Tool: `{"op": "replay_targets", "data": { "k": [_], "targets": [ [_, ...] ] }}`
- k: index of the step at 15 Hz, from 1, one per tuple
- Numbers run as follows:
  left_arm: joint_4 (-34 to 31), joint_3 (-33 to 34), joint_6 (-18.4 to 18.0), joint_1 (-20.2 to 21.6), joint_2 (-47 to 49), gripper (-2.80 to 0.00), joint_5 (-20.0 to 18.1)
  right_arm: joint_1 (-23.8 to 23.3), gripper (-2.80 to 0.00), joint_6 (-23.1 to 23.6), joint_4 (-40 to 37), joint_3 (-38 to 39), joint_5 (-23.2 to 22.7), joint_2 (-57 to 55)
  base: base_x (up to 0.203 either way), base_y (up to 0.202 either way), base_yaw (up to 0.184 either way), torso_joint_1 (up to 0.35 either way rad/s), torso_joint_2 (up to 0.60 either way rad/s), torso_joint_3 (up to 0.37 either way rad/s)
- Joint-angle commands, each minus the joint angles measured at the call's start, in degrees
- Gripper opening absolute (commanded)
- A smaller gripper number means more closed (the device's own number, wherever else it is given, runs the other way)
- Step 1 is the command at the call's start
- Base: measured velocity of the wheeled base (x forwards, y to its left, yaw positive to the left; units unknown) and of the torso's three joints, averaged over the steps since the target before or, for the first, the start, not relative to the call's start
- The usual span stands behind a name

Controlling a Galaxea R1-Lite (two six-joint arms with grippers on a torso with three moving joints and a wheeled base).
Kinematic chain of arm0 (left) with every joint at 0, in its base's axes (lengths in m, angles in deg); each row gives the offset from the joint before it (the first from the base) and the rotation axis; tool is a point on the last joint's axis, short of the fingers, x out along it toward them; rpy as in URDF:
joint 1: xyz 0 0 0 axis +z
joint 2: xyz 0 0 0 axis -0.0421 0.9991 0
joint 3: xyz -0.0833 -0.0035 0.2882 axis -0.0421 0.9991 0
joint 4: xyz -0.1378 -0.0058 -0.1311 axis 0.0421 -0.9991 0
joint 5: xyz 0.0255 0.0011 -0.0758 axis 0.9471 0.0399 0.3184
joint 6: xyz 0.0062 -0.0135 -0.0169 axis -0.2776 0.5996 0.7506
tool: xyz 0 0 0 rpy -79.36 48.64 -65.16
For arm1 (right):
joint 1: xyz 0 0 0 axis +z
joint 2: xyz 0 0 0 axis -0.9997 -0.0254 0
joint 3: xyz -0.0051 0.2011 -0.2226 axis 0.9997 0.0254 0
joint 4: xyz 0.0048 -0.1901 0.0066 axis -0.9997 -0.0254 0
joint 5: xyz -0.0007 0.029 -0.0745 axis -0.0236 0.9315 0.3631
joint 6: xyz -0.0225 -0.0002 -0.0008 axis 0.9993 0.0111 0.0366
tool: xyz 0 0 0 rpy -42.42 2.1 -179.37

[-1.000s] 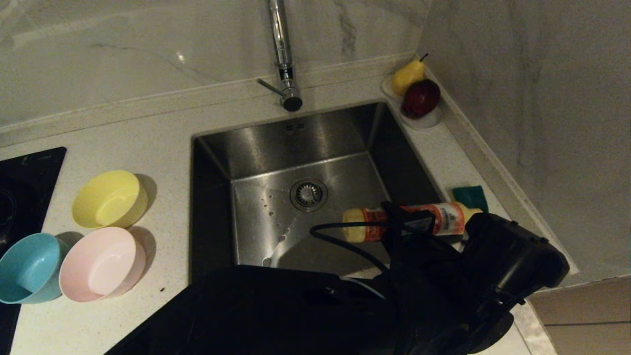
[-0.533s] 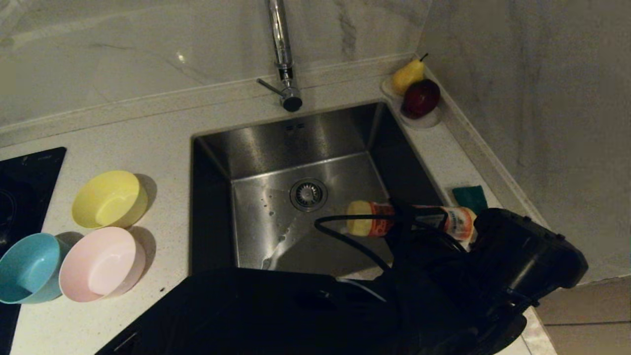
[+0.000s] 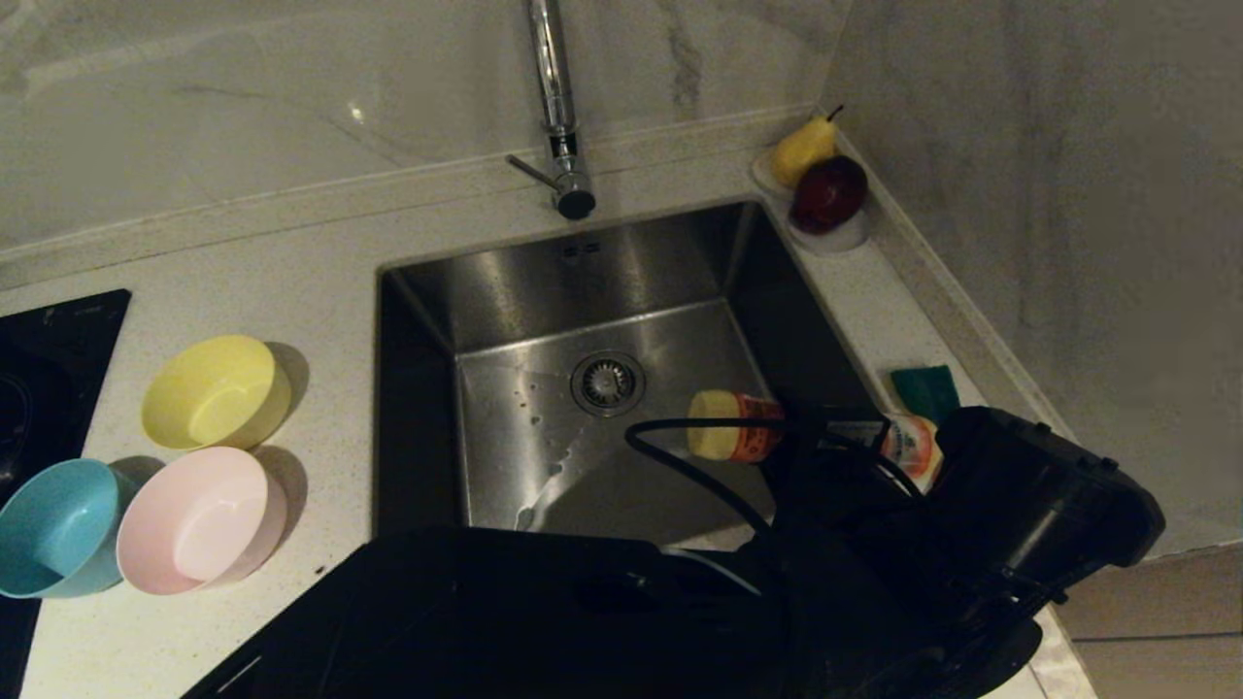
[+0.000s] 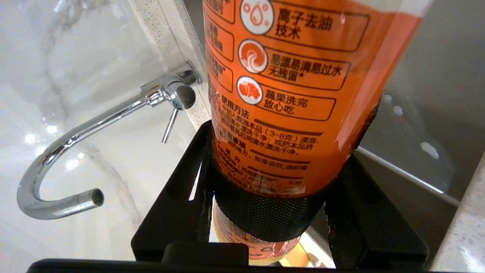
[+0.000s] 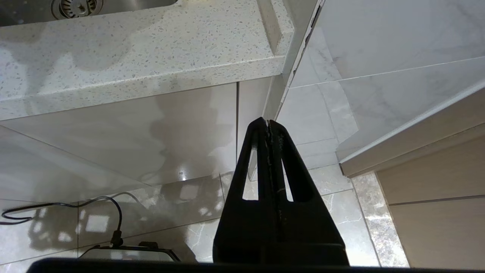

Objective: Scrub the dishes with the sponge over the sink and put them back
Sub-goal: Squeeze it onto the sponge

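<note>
A kitchen corner seen from above: a square steel sink (image 3: 592, 291) set in a pale speckled tabletop (image 3: 320, 282), with a tall chrome tap (image 3: 555, 107) behind it.

The left pincer (image 4: 271, 212) reaches across to the sink's right-hand side and grips an orange-labelled bottle of dish soap (image 3: 733, 439). Its two black fingers (image 4: 189, 197) clamp the bottle's body from both sides. The bottle lies roughly level, its long axis running across the head view: the yellow end (image 3: 714, 437) points out over the basin toward the drain (image 3: 608, 382), and the other end sits back by the sink's right rim.

The sponge (image 3: 925, 388), green face up, lies on the tabletop just past that rim, close beyond the bottle's far end and apart from it. It is the nearest task item to the left pincer.

The three bowls stand together well away on the other side of the sink: yellow bowl (image 3: 216, 390) furthest back, pink bowl (image 3: 201, 519) in front of it, blue bowl (image 3: 56, 526) beside the pink one at the picture's left edge. None looks handled yet.

The right pincer (image 5: 269, 127) hangs parked out past the tabletop's edge, its fingers pressed together and holding nothing.

Judging from this, the soap must be dealt with before the sponge just to the right can be picked up.

A small white dish (image 3: 843, 235) with a pear (image 3: 804, 148) and a dark red fruit (image 3: 828, 192) sits in the back corner.
</note>
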Motion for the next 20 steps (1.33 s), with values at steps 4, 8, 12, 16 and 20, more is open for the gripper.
{"op": "replay_targets", "data": {
  "k": [4,8,12,16,20],
  "targets": [
    [0.1,0.0,-1.3,0.0,0.2,-2.80,0.5,0.0,-2.80,0.1,0.0,0.0,0.0,0.1,0.000,0.000,0.000,0.000,0.00,0.000],
    [0.8,0.0,-1.4,0.0,0.9,-2.80,0.6,0.0,-2.80,0.1,0.0,0.0,0.0,0.1,0.000,0.000,0.000,0.000,0.00,0.000],
    [6.0,-0.1,-1.4,0.3,1.2,-2.80,0.7,0.0,-2.80,0.1,0.0,0.0,0.0,0.1,0.000,0.000,0.000,0.000,0.00,0.000],
    [10.9,0.0,-1.4,0.7,1.1,-2.80,1.0,0.0,-2.80,0.1,0.0,0.0,0.0,0.1,0.000,0.000,0.000,0.000,0.00,0.000],
    [12.1,0.0,-1.4,1.0,2.5,-2.80,1.0,0.0,-2.80,0.1,0.0,0.0,0.0,0.1,0.000,0.000,0.000,0.000,0.00,0.000]
  ]
}}
